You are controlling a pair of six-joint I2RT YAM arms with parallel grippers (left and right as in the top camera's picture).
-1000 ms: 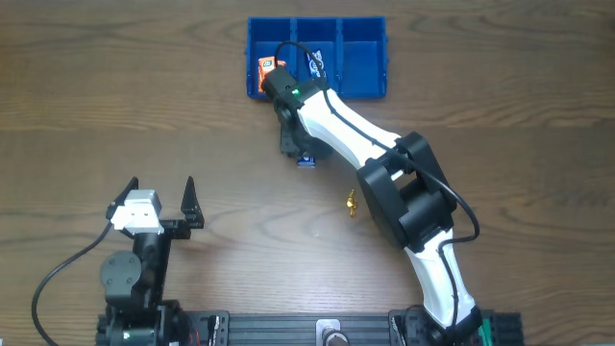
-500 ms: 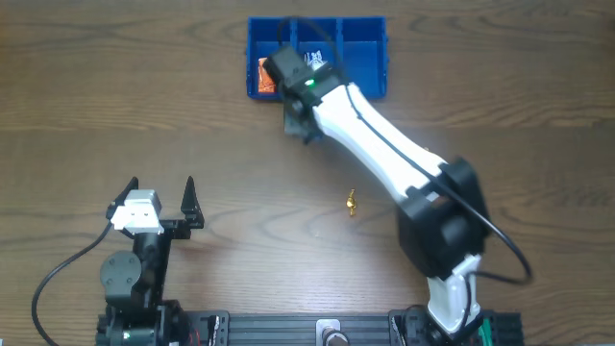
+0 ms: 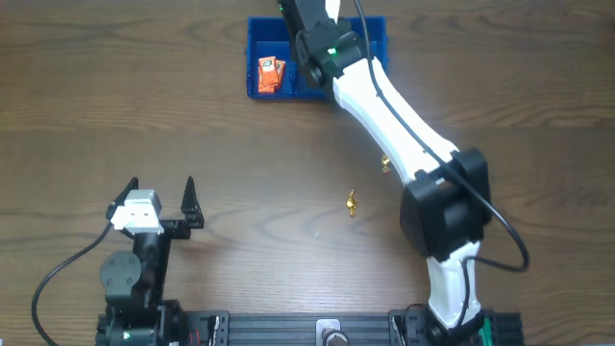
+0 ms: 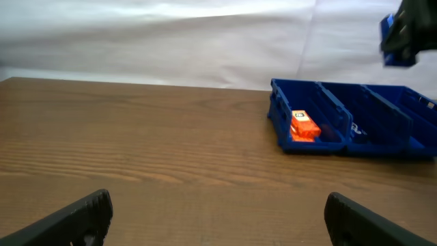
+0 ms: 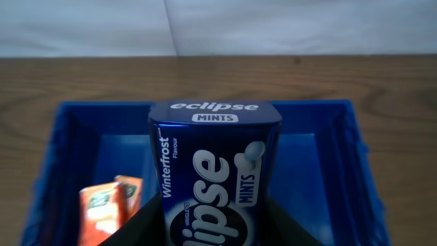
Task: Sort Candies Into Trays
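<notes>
The right gripper [image 5: 215, 222] is clamped on the mint tin [image 5: 215, 164], upright above the blue tray [image 5: 334, 116]. The left gripper [image 3: 160, 194] gapes wide, well apart.

White lettering on the blue tin [image 5: 215, 171], front and top.

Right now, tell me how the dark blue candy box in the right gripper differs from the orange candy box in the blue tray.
The dark blue candy box carries white lettering; the orange candy box is bright orange. The blue box is clamped upright in the right gripper, raised above the blue plastic tray; the orange box lies loose in the tray's end compartment. Both are small rectangular packs.
</notes>
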